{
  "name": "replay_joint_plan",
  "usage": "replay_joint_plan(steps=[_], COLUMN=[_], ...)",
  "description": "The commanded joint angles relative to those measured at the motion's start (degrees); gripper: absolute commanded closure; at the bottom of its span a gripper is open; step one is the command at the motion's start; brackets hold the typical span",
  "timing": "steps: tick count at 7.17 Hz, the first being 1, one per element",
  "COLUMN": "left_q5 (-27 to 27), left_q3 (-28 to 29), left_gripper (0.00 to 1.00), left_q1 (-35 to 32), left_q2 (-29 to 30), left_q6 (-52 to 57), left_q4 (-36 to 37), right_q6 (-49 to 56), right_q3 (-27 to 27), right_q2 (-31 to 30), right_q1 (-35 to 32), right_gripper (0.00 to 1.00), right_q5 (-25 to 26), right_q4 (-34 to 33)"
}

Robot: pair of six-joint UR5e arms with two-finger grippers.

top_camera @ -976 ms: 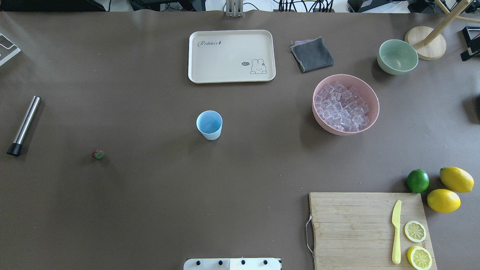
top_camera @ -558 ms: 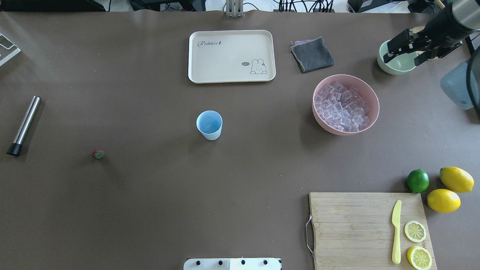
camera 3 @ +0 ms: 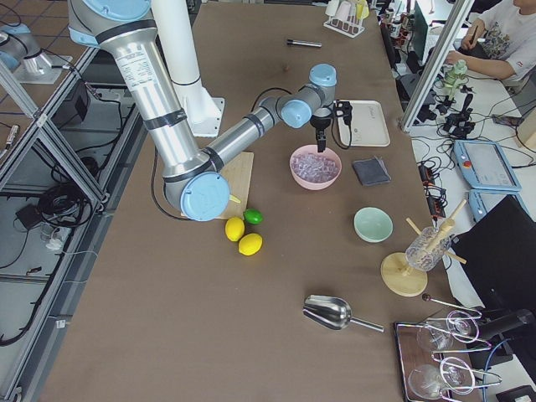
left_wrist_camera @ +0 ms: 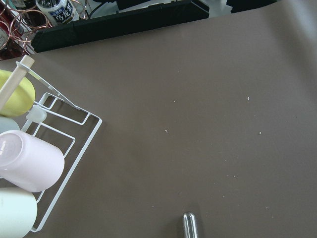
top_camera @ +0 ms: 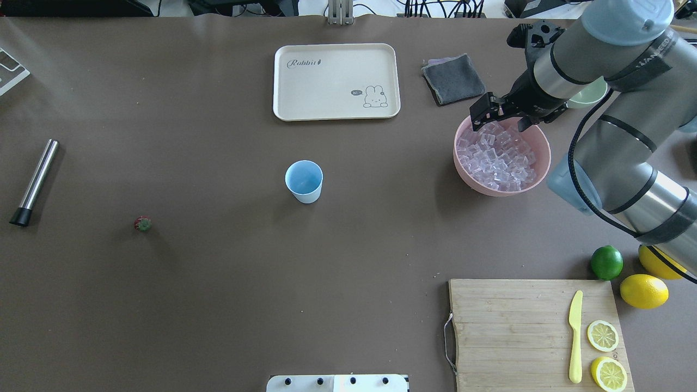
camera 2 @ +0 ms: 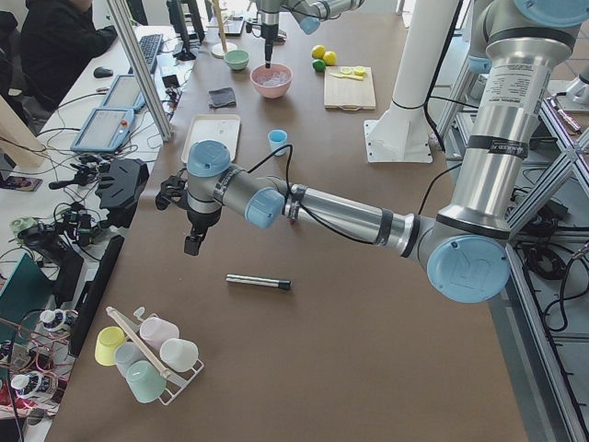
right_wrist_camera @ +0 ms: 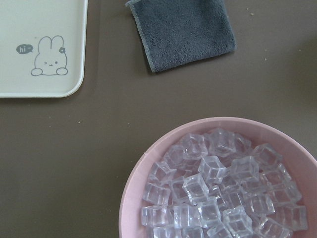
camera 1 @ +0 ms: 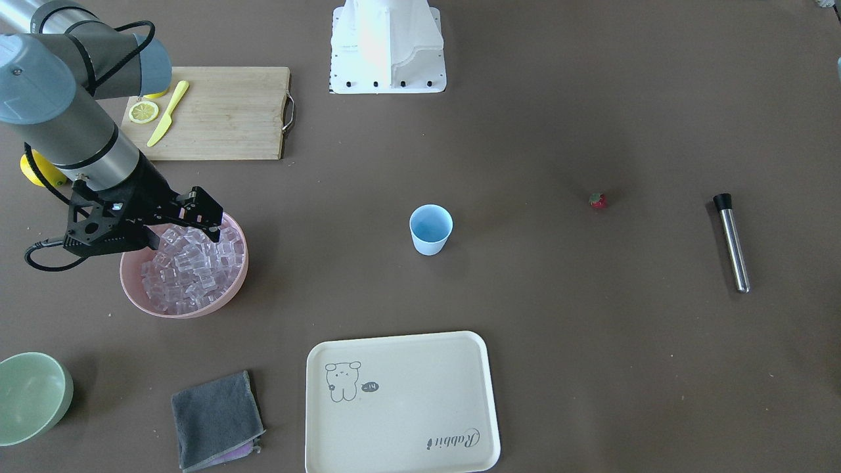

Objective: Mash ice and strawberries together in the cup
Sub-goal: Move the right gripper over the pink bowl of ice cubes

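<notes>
The light blue cup stands upright mid-table. The tiny red strawberry lies alone on the table, far to the cup's left in the overhead view. Ice fills a pink bowl. My right gripper hangs open above the bowl's far rim, holding nothing. My left gripper shows only in the exterior left view, above the table's left end near a steel muddler; I cannot tell its state.
The muddler lies at the left. A cream tray, grey cloth and green bowl sit at the far side. A cutting board with knife and lemon slices, a lime and lemons sit near right. A cup rack sits at the left end.
My right arm has come into view from the right, passed over the green bowl and now sits above the pink ice bowl, gripper still open. Cup and strawberry have not moved.
</notes>
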State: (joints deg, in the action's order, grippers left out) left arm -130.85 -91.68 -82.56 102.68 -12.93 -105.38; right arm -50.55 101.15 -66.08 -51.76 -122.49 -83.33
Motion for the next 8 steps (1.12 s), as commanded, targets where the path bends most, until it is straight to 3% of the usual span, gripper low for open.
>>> replay_joint_plan(steps=[1, 8], left_q5=[0.25, 0.16], left_q3=[5.26, 5.46], left_gripper=[0.03, 0.03], left_q1=[0.65, 0.74], left_q2=[4.26, 5.07], left_q6=[0.18, 0.01], left_q4=[0.09, 0.0], right_q6=[-0.07, 2.39], right_q3=[-2.17, -4.03], right_q2=[0.07, -2.11], right_q1=[3.15, 4.3], right_gripper=[0.01, 0.01], right_q5=[3.9, 5.68], right_q4=[0.89, 1.41])
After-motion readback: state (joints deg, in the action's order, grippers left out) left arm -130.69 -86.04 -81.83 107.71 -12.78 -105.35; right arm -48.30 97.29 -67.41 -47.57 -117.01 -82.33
